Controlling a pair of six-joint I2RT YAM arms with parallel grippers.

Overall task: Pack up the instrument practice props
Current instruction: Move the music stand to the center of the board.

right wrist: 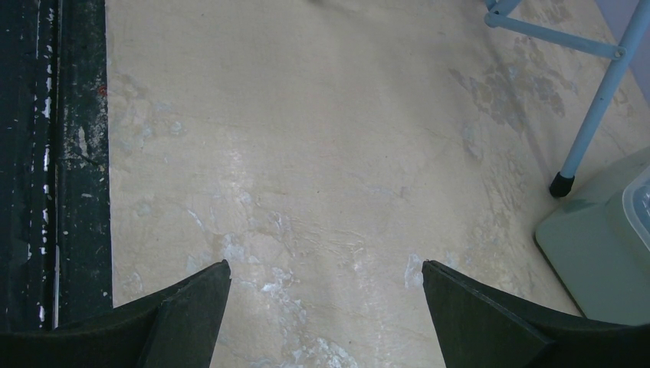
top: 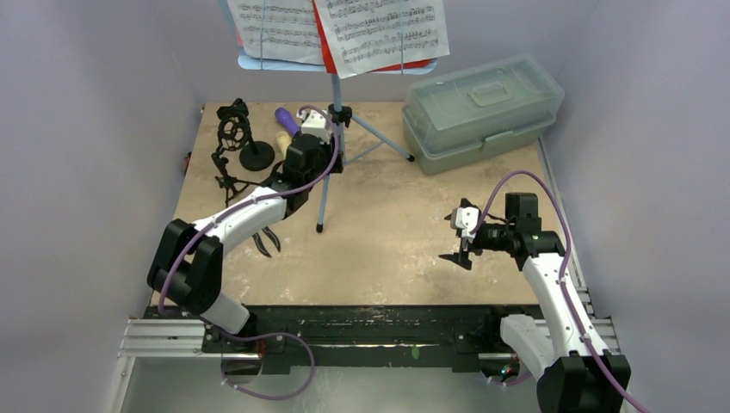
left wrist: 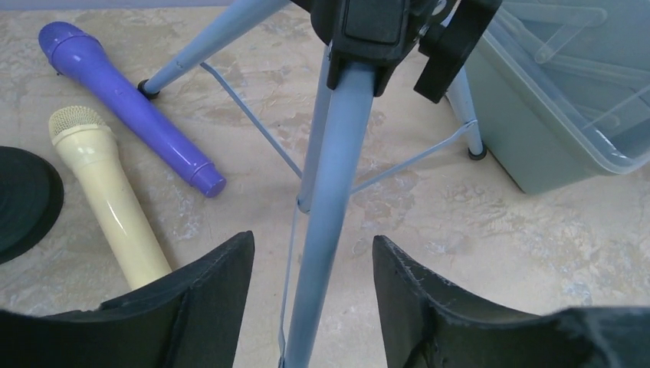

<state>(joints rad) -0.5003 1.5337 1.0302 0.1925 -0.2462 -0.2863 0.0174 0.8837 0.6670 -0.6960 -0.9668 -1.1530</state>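
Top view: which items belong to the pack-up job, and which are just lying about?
Job: purple mic, tan mic, round-base holder, ring tripod holder, music stand, sheet pages.
Lying about: lidded box.

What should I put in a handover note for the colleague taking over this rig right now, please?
Left gripper: open, jaws either side of a leg of the music stand, not yet gripping.
Right gripper: open, empty, over bare table.
Sheet music sits on the upright stand. Purple microphone, tan microphone, round-base holder and ring holder are at far left.
Done: nothing packed; box has its lid on.
Left: everything.
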